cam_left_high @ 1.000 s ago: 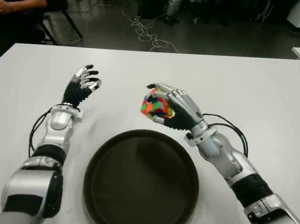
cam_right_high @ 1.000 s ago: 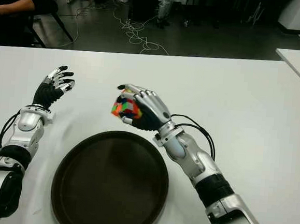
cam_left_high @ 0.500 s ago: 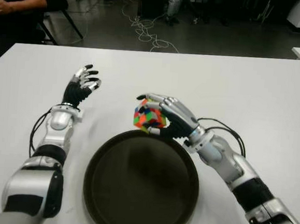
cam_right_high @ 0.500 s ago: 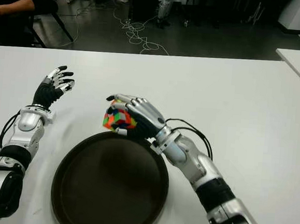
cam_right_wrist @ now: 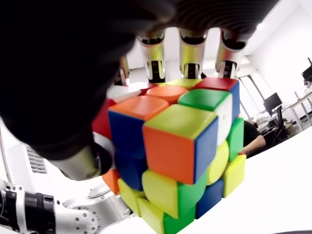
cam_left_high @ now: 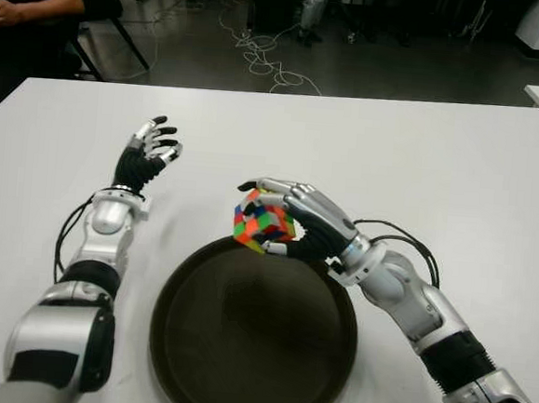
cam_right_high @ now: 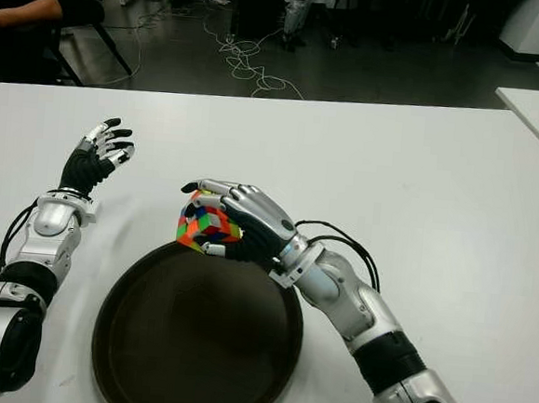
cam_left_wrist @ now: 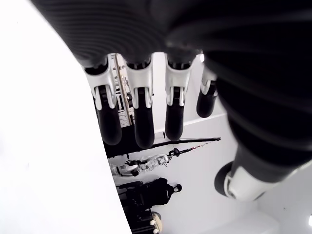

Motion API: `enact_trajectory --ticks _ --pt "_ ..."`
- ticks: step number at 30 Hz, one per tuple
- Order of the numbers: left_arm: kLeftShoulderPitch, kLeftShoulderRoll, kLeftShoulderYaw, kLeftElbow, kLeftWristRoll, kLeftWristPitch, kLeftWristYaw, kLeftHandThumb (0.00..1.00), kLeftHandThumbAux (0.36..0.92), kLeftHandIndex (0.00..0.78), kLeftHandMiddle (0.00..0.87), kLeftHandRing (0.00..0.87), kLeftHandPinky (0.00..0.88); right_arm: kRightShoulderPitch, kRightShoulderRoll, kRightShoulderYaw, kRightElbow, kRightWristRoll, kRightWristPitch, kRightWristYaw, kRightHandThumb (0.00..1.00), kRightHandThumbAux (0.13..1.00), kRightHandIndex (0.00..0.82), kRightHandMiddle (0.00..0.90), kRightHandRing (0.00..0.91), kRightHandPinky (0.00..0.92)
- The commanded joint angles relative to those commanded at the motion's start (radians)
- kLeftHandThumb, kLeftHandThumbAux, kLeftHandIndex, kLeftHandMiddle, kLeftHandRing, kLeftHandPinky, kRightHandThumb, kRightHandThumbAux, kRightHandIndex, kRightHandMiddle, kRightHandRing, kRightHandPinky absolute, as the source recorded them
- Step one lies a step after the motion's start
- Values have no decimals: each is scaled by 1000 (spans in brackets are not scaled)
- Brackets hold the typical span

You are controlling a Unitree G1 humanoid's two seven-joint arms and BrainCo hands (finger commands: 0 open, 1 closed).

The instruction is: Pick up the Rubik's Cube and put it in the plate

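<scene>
Bright orange, green, yellow and blue squares marked the cube [cam_left_high: 263,222], which the right hand [cam_left_high: 298,220] held clear of the white table [cam_left_high: 422,158], over the far rim of the dark round plate [cam_left_high: 182,363]. The fingers [cam_left_high: 269,185] curled over the top of the cube and the thumb pressed from below, so the grasp was firm; in the right wrist view the cube [cam_right_wrist: 183,151] filled the space between three fingertips [cam_right_wrist: 155,66] behind it and the dark palm in front. The cube was tilted, one corner pointing down toward the plate's edge, and whether it touched the rim could not be told. The plate lay near the table's front edge, between the two forearms, with nothing in it. The left hand [cam_left_high: 148,153] showed well to the left of the cube, beyond the plate's left side, its fingers loosely spread and holding nothing; the left wrist view gave four straight fingers [cam_left_wrist: 141,122] with nothing between them. A black cable [cam_left_high: 407,236] looped from the right wrist. At the far left, beyond the table, a person's forearm [cam_left_high: 38,4] showed above the dark floor, where pale cords [cam_left_high: 258,56] lay tangled.
</scene>
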Motion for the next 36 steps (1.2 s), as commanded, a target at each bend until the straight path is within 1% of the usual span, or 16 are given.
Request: enact_trajectory --ticks 4,7,12,14,16,18,20,24,31,36 --pt "0 1 -2 0 3 -2 5 223 683 118 216 226 270 10 7 0 -16 25 -4 24 828 697 376 476 480 541" --pt "0 2 -4 0 5 -3 9 222 683 121 217 225 266 18 11 1 -32 49 0 51 827 698 371 483 503 551" --pt "0 3 -7 -1 8 -1 12 210 675 120 211 221 258 26 14 1 -51 117 6 119 826 699 370 491 535 569" --pt "0 3 -8 -1 8 1 12 211 675 119 209 220 258 28 15 3 -56 155 10 154 826 699 371 493 546 584" --pt "0 4 -10 -2 9 3 12 214 678 118 208 218 259 29 17 4 -58 191 14 188 826 699 370 503 570 619" --pt "0 3 -11 -2 9 3 12 216 682 118 208 215 257 31 19 2 -60 216 18 212 827 698 372 518 602 655" --pt "0 3 -11 -1 8 4 11 217 681 118 210 216 260 32 22 0 -60 235 22 232 827 697 373 526 616 666" --pt "-1 2 -10 -2 4 4 5 215 674 120 211 220 261 33 25 -3 -62 265 39 271 829 695 379 542 645 683" --pt "-1 -1 -6 -4 -3 1 0 229 683 123 221 226 263 32 28 -11 -72 292 66 317 831 693 386 555 667 694" --pt "-1 -1 -7 -5 -3 3 -2 224 678 117 213 223 266 29 23 -12 -92 316 108 361 832 691 390 557 673 688"
